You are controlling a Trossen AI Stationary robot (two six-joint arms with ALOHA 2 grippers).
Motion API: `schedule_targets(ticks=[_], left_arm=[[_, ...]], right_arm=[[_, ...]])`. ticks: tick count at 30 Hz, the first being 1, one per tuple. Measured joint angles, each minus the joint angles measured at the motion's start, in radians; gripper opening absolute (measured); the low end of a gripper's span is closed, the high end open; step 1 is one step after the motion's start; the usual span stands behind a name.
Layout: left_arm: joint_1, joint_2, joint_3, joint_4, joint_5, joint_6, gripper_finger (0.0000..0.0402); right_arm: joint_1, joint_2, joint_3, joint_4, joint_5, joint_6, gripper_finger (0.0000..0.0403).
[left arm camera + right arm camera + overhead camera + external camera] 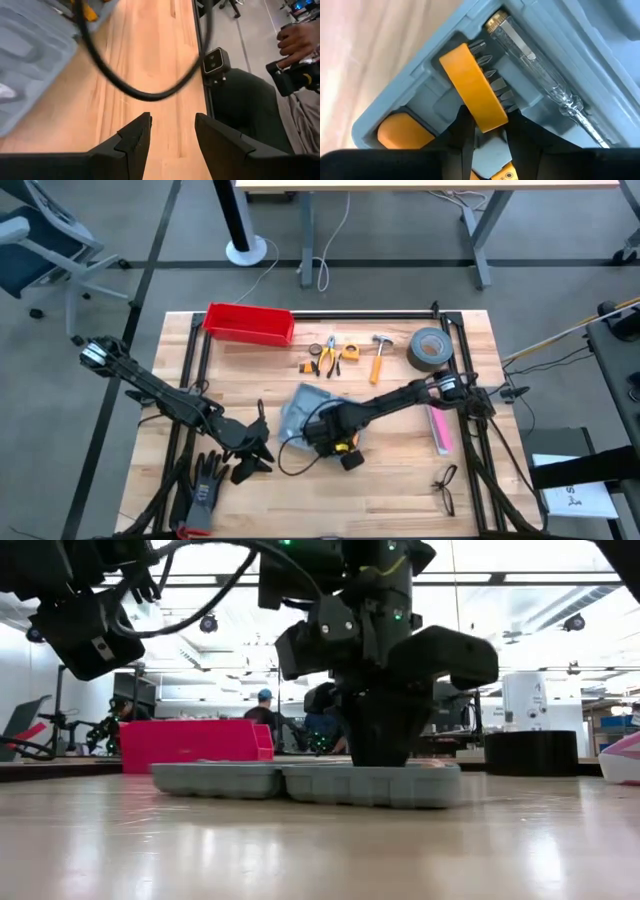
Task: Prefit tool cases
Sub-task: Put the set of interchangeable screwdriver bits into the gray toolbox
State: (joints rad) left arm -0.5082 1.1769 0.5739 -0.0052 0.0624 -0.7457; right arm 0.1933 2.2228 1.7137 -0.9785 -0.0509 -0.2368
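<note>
The grey-blue tool case (300,412) lies open and flat on the table, with both halves showing in the low view (310,783). Its moulded inside (580,45) holds a clear tester screwdriver (540,75) and a yellow bit holder (472,85) with a row of bits. My right gripper (487,122) stands over the case's near half (335,438), pointing down, shut on the bit holder. My left gripper (172,131) is open and empty, hovering left of the case (255,452), near a black cable (140,92). My right gripper pinches the yellow bit holder at its lower end (490,117) between the two fingers, which lie across the strip. It comes from above, pointing down into the case. The holder lies slanted in the case's recess with its bits against the moulded wall.
A red bin (248,323) sits at the far left edge. Pliers and small tools (330,355), a hammer (380,358) and a tape roll (430,348) lie beyond the case. There is a pink object (440,428) to the right, glasses (445,485) near right and gloves (205,485) near left. A person's hand (300,40) shows off the table.
</note>
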Motion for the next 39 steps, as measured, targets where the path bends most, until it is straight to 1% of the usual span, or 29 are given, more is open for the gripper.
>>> schedule_targets(ticks=[7, 11, 20, 24, 28, 39], left_arm=[[-0.013, -0.001, 0.000, -0.004, -0.015, 0.013, 0.0162], [-0.020, -0.002, 0.000, 0.005, -0.028, 0.030, 0.0162], [-0.021, -0.003, 0.000, 0.008, -0.037, 0.036, 0.0162], [-0.021, -0.003, 0.000, 0.013, -0.037, 0.033, 0.0162], [-0.021, -0.006, 0.000, 0.013, -0.027, 0.026, 0.0162], [-0.022, -0.028, 0.015, 0.013, -0.008, 0.019, 0.0162]], right_arm=[[-0.044, -0.050, -0.050, 0.006, 0.009, -0.035, 0.0070], [-0.053, -0.074, -0.094, 0.011, 0.009, -0.035, 0.0069], [-0.052, -0.130, -0.182, 0.010, 0.002, -0.033, 0.0094], [-0.050, -0.152, -0.186, 0.006, 0.008, -0.028, 0.0096], [-0.050, -0.177, -0.185, 0.011, 0.024, -0.059, 0.0098], [-0.024, -0.177, -0.184, 0.015, 0.024, -0.134, 0.0124]])
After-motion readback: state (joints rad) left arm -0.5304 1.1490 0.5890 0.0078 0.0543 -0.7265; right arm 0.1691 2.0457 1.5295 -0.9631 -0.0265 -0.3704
